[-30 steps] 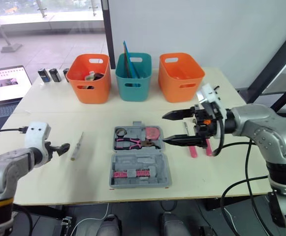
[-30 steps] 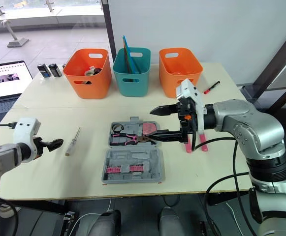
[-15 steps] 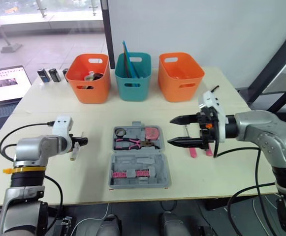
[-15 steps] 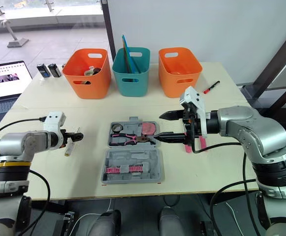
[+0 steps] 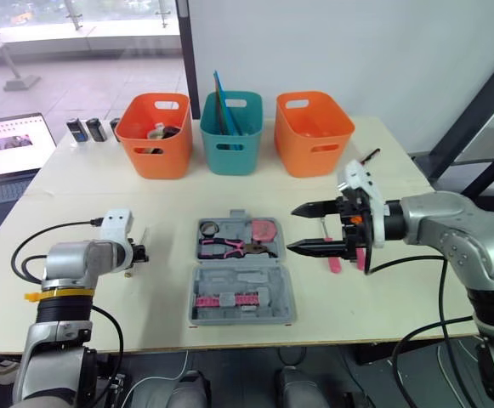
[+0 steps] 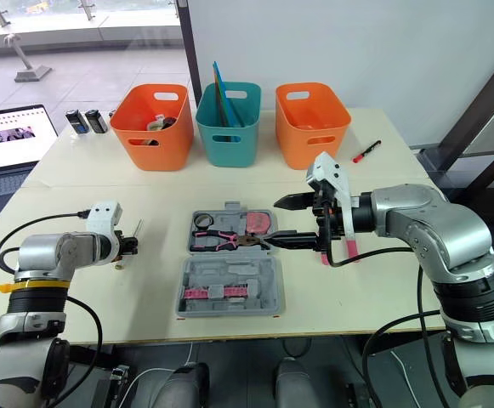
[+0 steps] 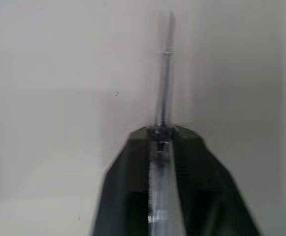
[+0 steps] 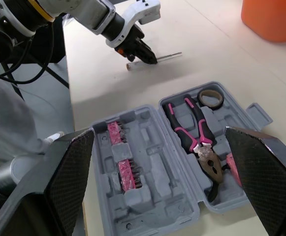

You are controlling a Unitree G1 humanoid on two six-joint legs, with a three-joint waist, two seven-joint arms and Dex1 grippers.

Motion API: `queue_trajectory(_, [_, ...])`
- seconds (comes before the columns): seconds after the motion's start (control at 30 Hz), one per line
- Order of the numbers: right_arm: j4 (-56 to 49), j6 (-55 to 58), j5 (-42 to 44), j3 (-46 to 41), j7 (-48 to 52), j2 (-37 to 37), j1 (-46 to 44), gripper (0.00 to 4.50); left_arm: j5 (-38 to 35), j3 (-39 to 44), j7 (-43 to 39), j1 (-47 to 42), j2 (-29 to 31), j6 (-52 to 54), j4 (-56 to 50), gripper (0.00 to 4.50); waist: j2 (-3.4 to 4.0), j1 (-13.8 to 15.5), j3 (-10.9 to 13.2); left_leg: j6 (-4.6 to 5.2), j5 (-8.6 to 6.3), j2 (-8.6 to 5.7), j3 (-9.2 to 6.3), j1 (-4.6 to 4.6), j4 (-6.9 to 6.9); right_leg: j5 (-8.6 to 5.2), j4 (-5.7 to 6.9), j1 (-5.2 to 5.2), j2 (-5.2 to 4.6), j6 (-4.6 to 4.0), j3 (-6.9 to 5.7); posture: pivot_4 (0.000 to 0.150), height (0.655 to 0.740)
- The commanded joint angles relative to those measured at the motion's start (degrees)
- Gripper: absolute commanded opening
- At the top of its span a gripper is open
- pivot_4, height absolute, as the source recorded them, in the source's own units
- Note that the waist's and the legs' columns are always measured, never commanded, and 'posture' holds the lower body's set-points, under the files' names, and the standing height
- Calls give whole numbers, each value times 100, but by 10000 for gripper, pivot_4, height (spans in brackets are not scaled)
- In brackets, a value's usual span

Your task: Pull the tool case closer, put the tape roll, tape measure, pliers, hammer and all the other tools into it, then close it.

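My left gripper (image 6: 130,246) is pinched narrow on the screwdriver (image 7: 165,69), which lies on the table (image 5: 85,183) well to the left of the open tool case (image 5: 245,277). I judge it light, thin and stiff, with a smooth round handle that could swivel or roll in a two-finger pinch. The handle is the place to hold, not the bare shaft.

My right gripper (image 5: 294,228) hangs wide and empty just right of the case, above some pink-handled tools (image 5: 333,259) I cannot name.

The left wrist view gives what the head views hide behind my wrist: the handle seated between my fingers (image 7: 128,162), the steel shaft running straight out ahead. The right wrist view adds the case's moulded pockets — pliers (image 8: 194,130) and tape roll (image 8: 210,98) already bedded — and the screwdriver lying flat.
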Motion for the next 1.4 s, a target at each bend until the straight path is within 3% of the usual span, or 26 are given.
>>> queue_trajectory(0.03, [-33,-142,-91,-18,23,-58,-141,45000,63,18,-27,-31,61,145,-73,820,0,0,0,0,0,0,0,0,0,0,0,0,0,0,0,1500,7344])
queue_trajectory(0.23, [-9,-127,-132,3,20,-56,-148,45000,120,-205,-146,-337,412,693,-404,820,-2,-8,1,0,0,0,-1,0,-2,0,0,-2,0,0,0,1500,7344])
queue_trajectory(0.33, [-88,-128,-110,0,91,-105,-89,45000,-133,-585,-643,-563,755,1131,-830,820,-6,-9,3,0,0,0,-4,-2,-3,-1,0,-2,1,1,-2,1500,7344])
queue_trajectory(0.4, [-140,-167,-129,-4,124,-144,-9,45000,-370,-987,-1218,-794,1146,1296,-1129,820,-9,-3,5,0,0,-1,-4,-3,-2,-2,-2,-2,0,2,-2,1500,7344])
queue_trajectory(0.53, [-283,-368,-177,-85,73,-123,197,45000,-696,-2315,-3267,-1205,2337,486,-2061,820,-15,-8,10,-1,0,0,-5,-10,-12,-4,-6,-9,0,1,-3,1500,7344])
queue_trajectory(0.63, [-450,-375,-10,-271,-57,-28,307,45000,-527,-3373,-4324,-2007,2823,379,-2150,820,-11,-1,14,-1,-1,-1,-2,-20,-11,-5,-8,-17,-1,1,-1,1500,7344])
queue_trajectory(0.73, [-743,-391,120,-335,-31,-70,534,45000,-419,-4443,-5257,-3230,2579,631,-1566,820,-16,27,17,0,0,-2,-9,-47,4,-5,-2,-37,1,0,-5,1500,7344])
queue_trajectory(0.83, [-888,-427,79,-332,-236,19,657,45000,64,-5609,-6379,-4027,2481,40,-1216,820,-16,12,17,0,2,-6,-15,-90,16,-4,1,-68,5,0,-4,1500,7344])
queue_trajectory(0.97, [-1184,-322,178,-408,-618,163,906,45000,699,-6599,-7455,-4774,1903,-670,-334,820,-12,0,20,2,2,-7,-17,-95,2,-9,8,-83,6,8,-2,1500,7344])
queue_trajectory(1.17, [-1692,-138,304,-642,-1243,252,1421,45000,1442,-7004,-7958,-4961,870,-1453,915,820,-8,5,23,6,1,-6,-20,-104,3,-15,11,-89,9,20,-2,1500,7344])
queue_trajectory(1.4, [-1994,97,687,-707,-1490,244,1553,45000,1690,-7194,-8085,-4803,297,-1568,1075,820,-8,5,23,7,1,-6,-24,-108,8,-14,14,-90,9,19,-2,1500,7344])
